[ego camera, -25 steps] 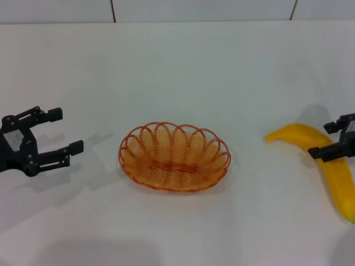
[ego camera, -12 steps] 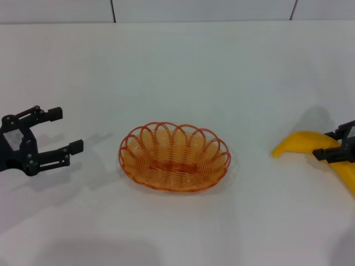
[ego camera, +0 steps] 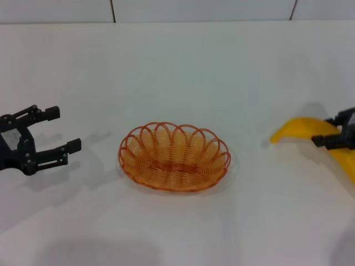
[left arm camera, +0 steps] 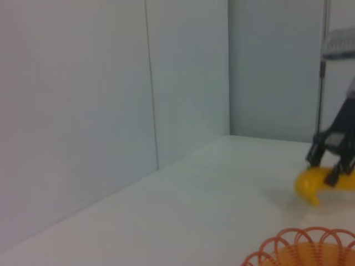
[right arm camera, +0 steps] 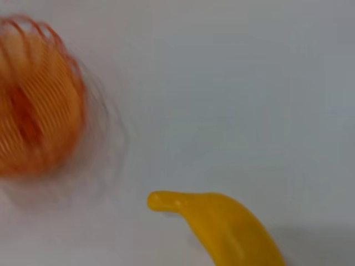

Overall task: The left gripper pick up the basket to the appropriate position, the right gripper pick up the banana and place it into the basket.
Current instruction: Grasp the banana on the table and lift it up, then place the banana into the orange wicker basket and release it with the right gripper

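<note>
On the far left of the white table (ego camera: 177, 66), the left gripper (ego camera: 55, 133) hangs with its two black fingers spread wide apart. It holds nothing, and it sits well apart from the basket.

The basket (ego camera: 174, 157) rests in the middle of the table. It is a flat oval made of orange wire, with a rim of round loops, and its sides and bottom are closely woven. It has nothing in it.

Over on the right edge is the banana (ego camera: 302, 130) — big, bright yellow, smooth and curved, with a thin pointy end aimed toward the basket. It looks lifted a little, with its shadow on the table behind it. The right gripper (ego camera: 335, 133) has its black fingers closed around the banana's middle.

The head view cuts the banana off at the picture's edge. The left wrist view shows more — the right gripper (left arm camera: 331, 160) from the side, far off, pinching the banana (left arm camera: 316, 183) from above, with the basket's (left arm camera: 302, 249) looped rim close by and grey wall panels (left arm camera: 111, 94) behind. The right wrist view shows the banana's (right arm camera: 222, 221) pointy end up close and the blurry basket (right arm camera: 39, 100) beyond, but none of that arm's own fingers.
</note>
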You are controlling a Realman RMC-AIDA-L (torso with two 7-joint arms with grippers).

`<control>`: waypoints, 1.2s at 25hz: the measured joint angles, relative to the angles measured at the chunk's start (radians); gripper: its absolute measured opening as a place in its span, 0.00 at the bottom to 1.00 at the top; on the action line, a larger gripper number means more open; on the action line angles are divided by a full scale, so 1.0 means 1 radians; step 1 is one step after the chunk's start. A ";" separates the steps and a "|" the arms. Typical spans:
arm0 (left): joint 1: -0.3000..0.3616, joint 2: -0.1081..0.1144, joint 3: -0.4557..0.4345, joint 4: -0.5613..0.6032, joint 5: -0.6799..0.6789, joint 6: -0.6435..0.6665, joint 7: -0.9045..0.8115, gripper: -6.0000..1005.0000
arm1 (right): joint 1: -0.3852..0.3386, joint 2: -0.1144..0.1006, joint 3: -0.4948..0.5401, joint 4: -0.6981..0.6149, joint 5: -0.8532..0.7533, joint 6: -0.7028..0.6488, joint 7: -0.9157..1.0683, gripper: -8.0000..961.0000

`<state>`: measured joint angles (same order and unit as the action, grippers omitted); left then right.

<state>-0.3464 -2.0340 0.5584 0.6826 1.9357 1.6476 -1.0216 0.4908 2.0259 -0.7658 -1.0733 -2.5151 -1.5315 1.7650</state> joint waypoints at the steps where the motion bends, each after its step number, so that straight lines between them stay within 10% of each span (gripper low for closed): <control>1: 0.001 0.000 0.000 0.000 -0.003 0.000 0.000 0.86 | 0.000 -0.001 0.000 -0.025 0.018 -0.018 0.000 0.54; 12: 0.002 0.000 0.000 0.000 -0.008 0.000 0.001 0.86 | 0.064 0.004 -0.227 -0.243 0.412 -0.236 -0.004 0.54; 22: -0.001 0.000 0.000 0.000 -0.009 0.000 0.002 0.86 | 0.163 0.008 -0.684 -0.199 0.427 0.000 0.095 0.54; 30: 0.007 0.000 -0.023 0.000 -0.011 0.000 0.002 0.86 | 0.191 0.010 -0.801 -0.142 0.423 0.181 0.239 0.54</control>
<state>-0.3390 -2.0340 0.5355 0.6826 1.9250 1.6475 -1.0200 0.6818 2.0355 -1.5671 -1.2155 -2.0919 -1.3509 2.0040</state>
